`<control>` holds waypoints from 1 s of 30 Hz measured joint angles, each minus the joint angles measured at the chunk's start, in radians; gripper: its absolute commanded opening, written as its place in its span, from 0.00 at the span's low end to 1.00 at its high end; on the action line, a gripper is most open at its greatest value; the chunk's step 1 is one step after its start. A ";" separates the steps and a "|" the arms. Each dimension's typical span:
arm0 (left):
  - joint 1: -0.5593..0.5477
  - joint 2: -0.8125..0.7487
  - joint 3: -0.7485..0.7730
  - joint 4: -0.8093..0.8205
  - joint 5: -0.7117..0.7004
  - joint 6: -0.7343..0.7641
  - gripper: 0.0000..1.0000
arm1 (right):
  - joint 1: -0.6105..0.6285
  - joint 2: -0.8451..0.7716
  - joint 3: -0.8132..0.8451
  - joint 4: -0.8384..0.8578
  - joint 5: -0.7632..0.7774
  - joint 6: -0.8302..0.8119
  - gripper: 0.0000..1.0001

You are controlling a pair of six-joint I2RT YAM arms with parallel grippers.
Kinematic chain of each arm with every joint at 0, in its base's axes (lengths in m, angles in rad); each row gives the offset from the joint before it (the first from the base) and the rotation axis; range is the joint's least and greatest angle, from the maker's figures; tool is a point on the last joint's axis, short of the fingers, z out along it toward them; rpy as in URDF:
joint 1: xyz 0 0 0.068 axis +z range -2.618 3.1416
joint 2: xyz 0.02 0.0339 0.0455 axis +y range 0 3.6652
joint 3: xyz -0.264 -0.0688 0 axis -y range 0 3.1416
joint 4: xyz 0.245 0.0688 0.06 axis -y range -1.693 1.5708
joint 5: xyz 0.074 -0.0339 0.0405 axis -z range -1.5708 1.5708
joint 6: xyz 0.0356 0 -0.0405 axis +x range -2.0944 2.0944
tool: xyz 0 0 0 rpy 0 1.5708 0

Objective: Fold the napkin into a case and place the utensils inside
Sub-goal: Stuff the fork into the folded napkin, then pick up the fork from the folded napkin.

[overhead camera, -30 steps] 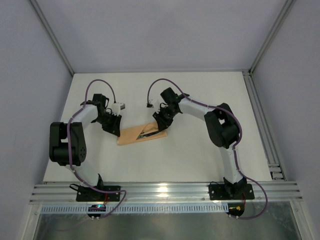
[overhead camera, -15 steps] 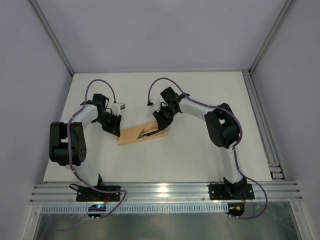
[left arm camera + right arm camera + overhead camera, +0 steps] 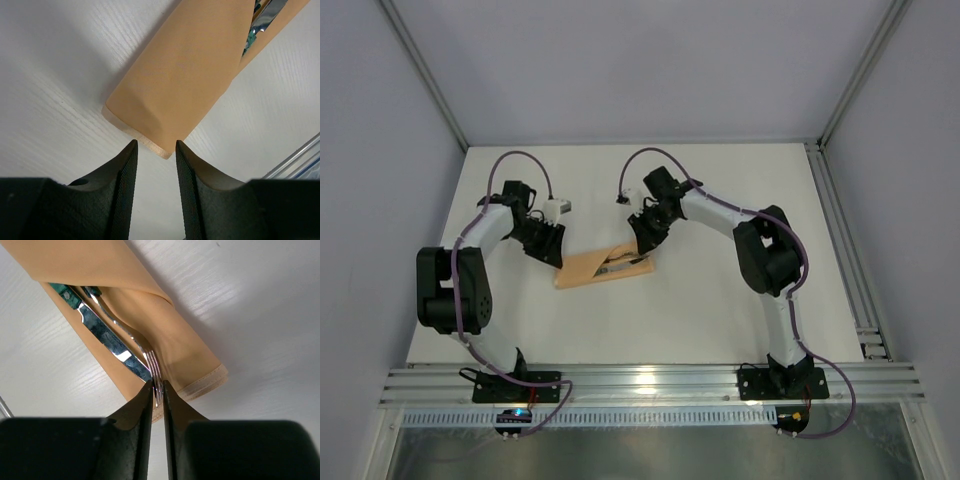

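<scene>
The peach-orange napkin, folded into a narrow case (image 3: 588, 270) (image 3: 185, 75) (image 3: 195, 360), lies flat on the table between both arms. The knife (image 3: 102, 332) and the fork (image 3: 125, 330) lie side by side in its open fold, their dark green handles tucked under the upper flap and the metal ends showing. My right gripper (image 3: 642, 247) (image 3: 156, 390) is shut on the fork's tines at the case's right end. My left gripper (image 3: 556, 258) (image 3: 155, 150) stands open at the case's left end, a hemmed corner of cloth showing between its fingertips (image 3: 127, 155), ungripped.
White table (image 3: 720, 310) with an aluminium rail (image 3: 840, 230) along its right side and another across the near edge. Grey walls enclose the left, back and right.
The left jaws have widened and that arm has drawn slightly back from the case. The right jaws have closed onto the fork's tines. The case has barely moved.
</scene>
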 measured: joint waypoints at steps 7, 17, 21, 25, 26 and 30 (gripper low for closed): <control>0.000 0.000 0.005 -0.010 0.009 0.006 0.39 | -0.019 0.035 0.066 -0.014 -0.004 0.056 0.27; -0.003 -0.008 0.005 -0.027 0.012 0.006 0.39 | -0.021 0.037 0.052 -0.005 0.021 0.081 0.28; -0.052 -0.051 0.016 -0.035 -0.001 0.007 0.39 | -0.026 -0.011 -0.018 0.026 0.015 0.111 0.29; -0.206 -0.070 0.107 -0.013 -0.037 0.010 0.42 | -0.060 -0.084 -0.082 0.074 -0.023 0.190 0.31; -0.251 -0.062 0.138 0.000 -0.045 0.010 0.44 | -0.070 -0.103 -0.103 0.092 -0.021 0.208 0.31; -0.388 0.021 0.243 0.075 -0.054 -0.001 0.46 | -0.102 -0.185 -0.204 0.161 0.008 0.278 0.31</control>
